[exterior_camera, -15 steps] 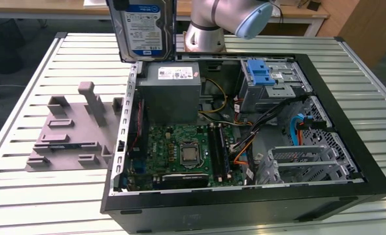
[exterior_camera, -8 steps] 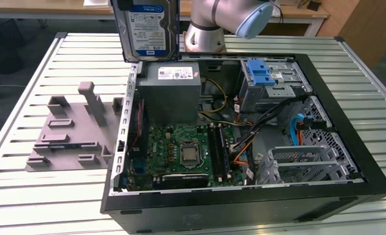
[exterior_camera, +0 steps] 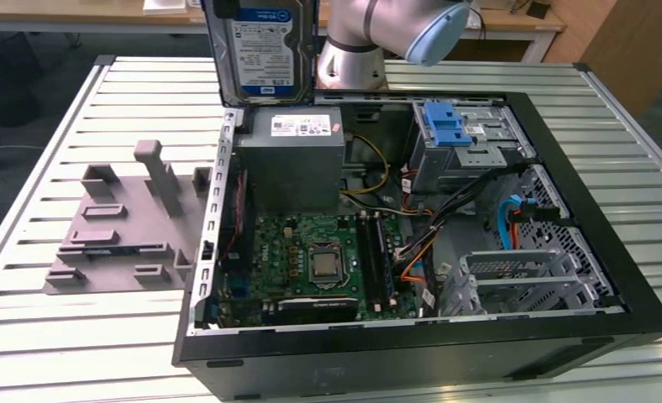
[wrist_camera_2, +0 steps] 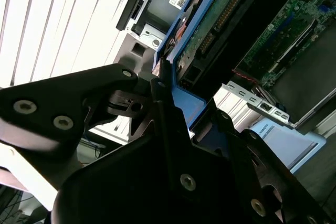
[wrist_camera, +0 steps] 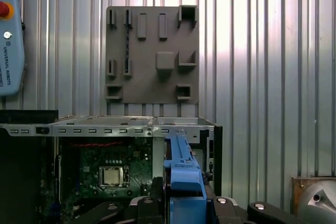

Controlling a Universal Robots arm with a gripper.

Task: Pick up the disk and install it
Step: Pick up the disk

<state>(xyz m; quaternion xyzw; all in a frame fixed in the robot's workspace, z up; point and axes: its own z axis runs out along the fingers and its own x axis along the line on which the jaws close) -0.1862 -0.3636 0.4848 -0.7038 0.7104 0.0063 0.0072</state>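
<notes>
Slatted table (exterior_camera: 85, 353); end effector (wrist_camera: 184, 205) tight on disk (exterior_camera: 261, 50)

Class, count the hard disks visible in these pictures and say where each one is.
1. The disk stands upright in the pincer, above the open computer case's far corner on the exterior view's left. More could sit hidden inside the drive cages.

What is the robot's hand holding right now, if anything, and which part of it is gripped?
The hand holds the hard drive upright by the open computer case, clamped on the blue plastic rail along one of its edges.
</notes>
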